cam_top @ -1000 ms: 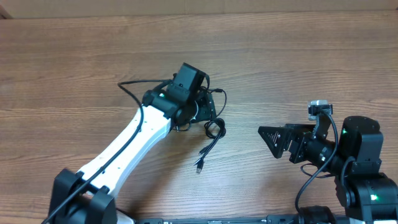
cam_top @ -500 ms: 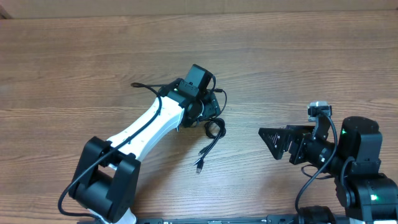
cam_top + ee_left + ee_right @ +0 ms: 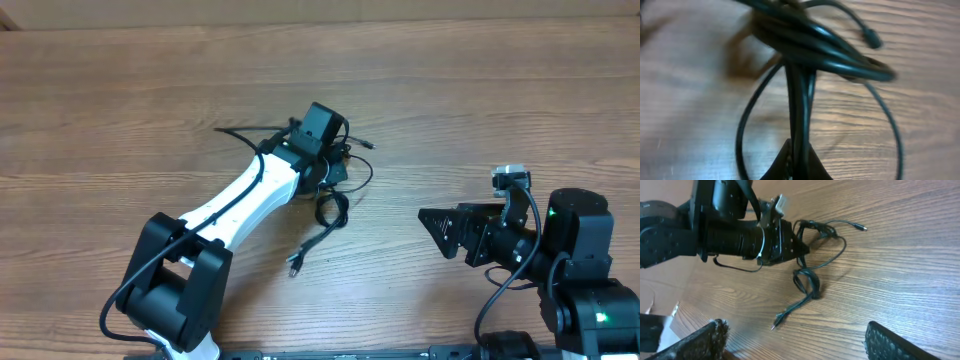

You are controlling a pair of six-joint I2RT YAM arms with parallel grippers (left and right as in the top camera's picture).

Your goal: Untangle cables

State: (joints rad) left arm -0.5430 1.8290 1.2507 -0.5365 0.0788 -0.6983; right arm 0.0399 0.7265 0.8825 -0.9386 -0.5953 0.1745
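Observation:
The cables [image 3: 331,208] are thin black cords in a knotted bunch at the table's middle. One tail runs down to a plug end [image 3: 294,268], and another plug tip [image 3: 370,146] points right. My left gripper [image 3: 328,172] sits over the knot. In the left wrist view it [image 3: 799,162] is shut on a pair of cords that rise to the blurred bundle [image 3: 820,47]. My right gripper [image 3: 432,228] stands open, well to the right of the cables. In its own view the cables [image 3: 807,282] lie ahead of its wide-apart fingers [image 3: 705,340].
The white left arm [image 3: 235,205] reaches diagonally from the front left to the knot. One black cord [image 3: 240,133] trails left from that wrist. Bare wooden table [image 3: 480,110] surrounds the cables, and the right arm's base [image 3: 575,260] stands at the front right.
My left gripper has shut on the cords. The knot and its trailing plug end have shifted a little to the left, and a loop has spread to the right. The right arm has stayed put.

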